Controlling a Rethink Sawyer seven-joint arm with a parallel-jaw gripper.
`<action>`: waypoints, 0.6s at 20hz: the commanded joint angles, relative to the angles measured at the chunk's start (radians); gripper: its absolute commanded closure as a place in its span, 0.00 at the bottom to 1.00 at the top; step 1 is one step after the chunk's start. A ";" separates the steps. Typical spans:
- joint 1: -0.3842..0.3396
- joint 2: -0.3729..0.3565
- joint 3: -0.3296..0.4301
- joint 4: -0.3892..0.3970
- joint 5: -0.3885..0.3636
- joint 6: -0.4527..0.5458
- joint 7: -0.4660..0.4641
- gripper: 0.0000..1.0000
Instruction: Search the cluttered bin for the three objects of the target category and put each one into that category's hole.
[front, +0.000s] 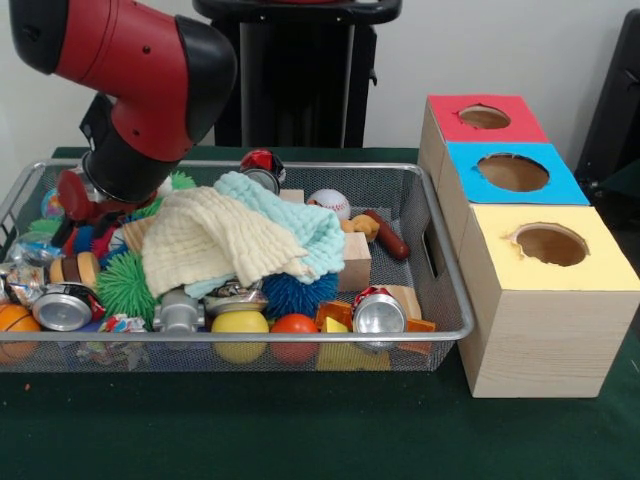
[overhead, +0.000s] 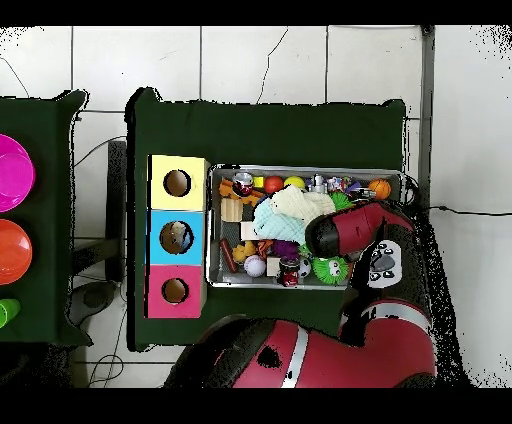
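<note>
a red and black robot arm (front: 130, 80) reaches down into the left end of a wire mesh bin (front: 440, 270) on a green table (front: 300, 430). its gripper is buried among the toys there, open, but i cannot tell whether it is clamped on anything.

right of the bin, touching it, stands a row of three wooden boxes: a yellow-topped box (front: 550, 290) nearest, a blue-topped box (front: 515, 172) in the middle and a red-topped box (front: 483, 117) farthest, each with a round hole. from above, something pale seems to lie inside the blue box's hole; the other two look empty. so at most one item appears sorted, and most of the work likely remains.

the bin is long from left to right and full. a cream cloth (front: 215, 240) and a pale blue cloth (front: 290, 215) cover the middle. around them lie crushed cans (front: 378, 312), spiky balls (front: 125, 285), a baseball (front: 330, 203) and wooden blocks (front: 355, 262). which category is wanted is not shown.
</note>
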 joint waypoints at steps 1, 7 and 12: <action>0.004 0.043 0.020 -0.047 -0.030 -0.031 0.096 0.00; 0.001 0.052 0.017 -0.052 -0.034 -0.057 0.100 0.00; -0.003 0.046 0.010 -0.047 -0.032 -0.057 0.091 0.00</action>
